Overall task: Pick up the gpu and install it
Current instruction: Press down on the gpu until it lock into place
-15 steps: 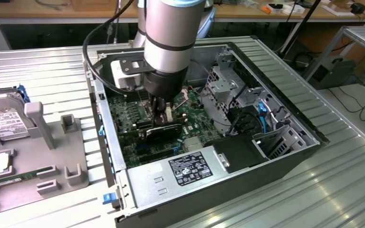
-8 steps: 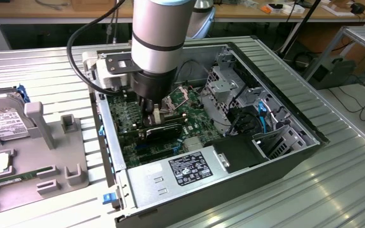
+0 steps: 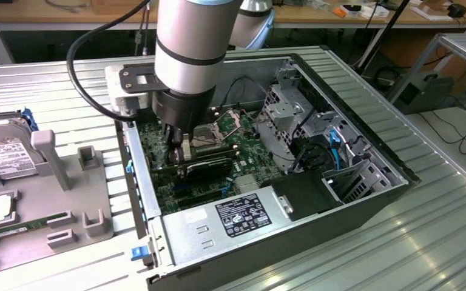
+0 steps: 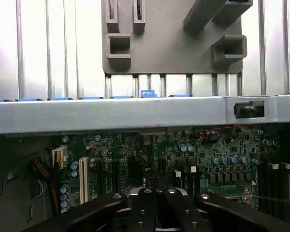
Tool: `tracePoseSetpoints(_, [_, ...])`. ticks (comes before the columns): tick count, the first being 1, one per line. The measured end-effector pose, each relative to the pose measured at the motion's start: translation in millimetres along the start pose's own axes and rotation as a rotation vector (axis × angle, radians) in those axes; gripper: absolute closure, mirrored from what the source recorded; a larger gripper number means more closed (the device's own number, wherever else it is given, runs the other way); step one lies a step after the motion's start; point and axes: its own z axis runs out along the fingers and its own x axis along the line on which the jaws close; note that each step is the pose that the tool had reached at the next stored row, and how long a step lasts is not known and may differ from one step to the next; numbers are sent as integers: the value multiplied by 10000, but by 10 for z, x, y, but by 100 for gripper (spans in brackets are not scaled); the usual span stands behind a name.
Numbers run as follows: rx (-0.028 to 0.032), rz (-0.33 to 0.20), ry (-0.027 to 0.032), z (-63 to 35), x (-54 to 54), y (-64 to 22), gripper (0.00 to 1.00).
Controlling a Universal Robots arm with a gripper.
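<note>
Black gripper (image 4: 157,193) fingers pressed together, low over green motherboard (image 4: 183,159) inside open computer case (image 3: 363,130). Black gpu (image 3: 204,167) on motherboard in exterior view, just below gripper (image 3: 178,147); contact unclear. Silver hard drive (image 3: 2,148) on grey fixture tray (image 3: 63,182), exterior view's left.

arm (image 3: 186,45): silver-grey tube, black ring band, pale blue joint cap | black cable (image 3: 87,42) looped alongside | gripper (image 4: 157,193): black linkage fingers, small round screws
</note>
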Motion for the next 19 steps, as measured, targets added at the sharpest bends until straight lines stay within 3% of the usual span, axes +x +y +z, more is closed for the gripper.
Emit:
tracePoseSetpoints(5, [-136, 10, -39, -4, 5, 78, 89])
tracePoseSetpoints(6, [-228, 16, -55, -13, 5, 103, 89])
tracePoseSetpoints(11, [-441, 29, -116, -32, 6, 161, 89])
tracePoseSetpoints(12, [-472, 24, -173, -33, 10, 167, 89])
tracePoseSetpoints(16, [-505, 26, -196, -32, 22, 188, 89])
tracePoseSetpoints(18, [-563, 30, -207, -31, 23, 203, 89])
tracePoseSetpoints(19, [-628, 35, -214, -31, 24, 211, 89])
